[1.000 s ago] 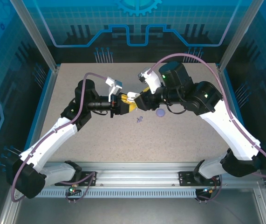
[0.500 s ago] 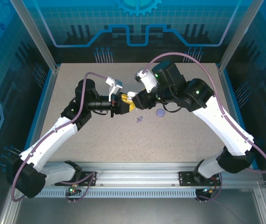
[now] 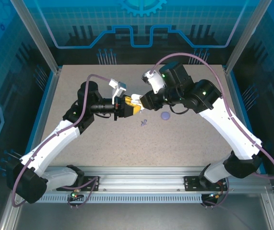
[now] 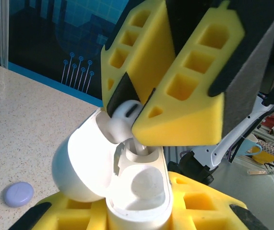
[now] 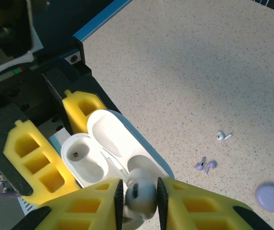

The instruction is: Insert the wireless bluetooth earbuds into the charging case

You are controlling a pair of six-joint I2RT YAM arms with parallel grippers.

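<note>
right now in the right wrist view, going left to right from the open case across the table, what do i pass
charging case → two pale-lavender pieces → white earbud → purple disc

site: robot lab test cell | floor: speckled table (image 3: 175, 143) boxed in by aluminium posts (image 3: 36, 33) | walls: blue panels (image 3: 79, 19) printed with circuit and gear art | rig: left arm (image 3: 55, 141), right arm (image 3: 232, 129) bolted to slotted rail (image 3: 141, 184), purple cables (image 3: 194, 56) | beyond: cluttered workbench (image 4: 273, 132), out of focus
</note>
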